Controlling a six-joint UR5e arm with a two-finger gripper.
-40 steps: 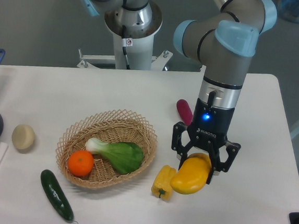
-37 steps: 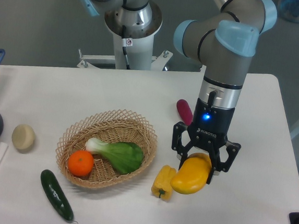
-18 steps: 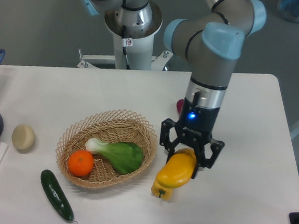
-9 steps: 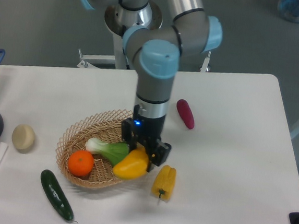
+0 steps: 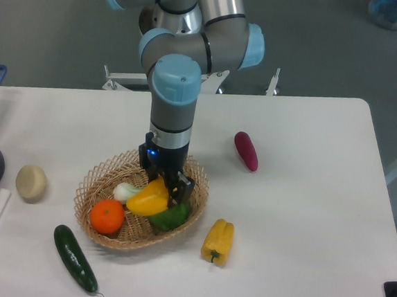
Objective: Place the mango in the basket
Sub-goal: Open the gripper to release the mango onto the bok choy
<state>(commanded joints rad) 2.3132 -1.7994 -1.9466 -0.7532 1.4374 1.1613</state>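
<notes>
White tabletop under me, grey floor behind, and I'm hanging right over the basket [image 5: 98, 181] at the near-left middle of the table. My gripper [image 5: 160, 187] is clamped on the mango [image 5: 147, 198], one finger on each side, and the fruit sits directly below my wrist, above the basket. Its long axis runs left-near to right-far, tilted, and it lies above the green leafy vegetable [image 5: 170, 217], whether touching or just clear I can't tell. So the drop is straight down, no sideways travel needed by my reckoning. Count in the basket: one orange [image 5: 107, 216] at the near left, one leafy vegetable. Out on the table: one yellow bell pepper [image 5: 218, 240] just right of the basket, one cucumber [image 5: 74, 258] near left, one purple vegetable [image 5: 245, 150] far right, one pale round thing [image 5: 31, 181] left.
</notes>
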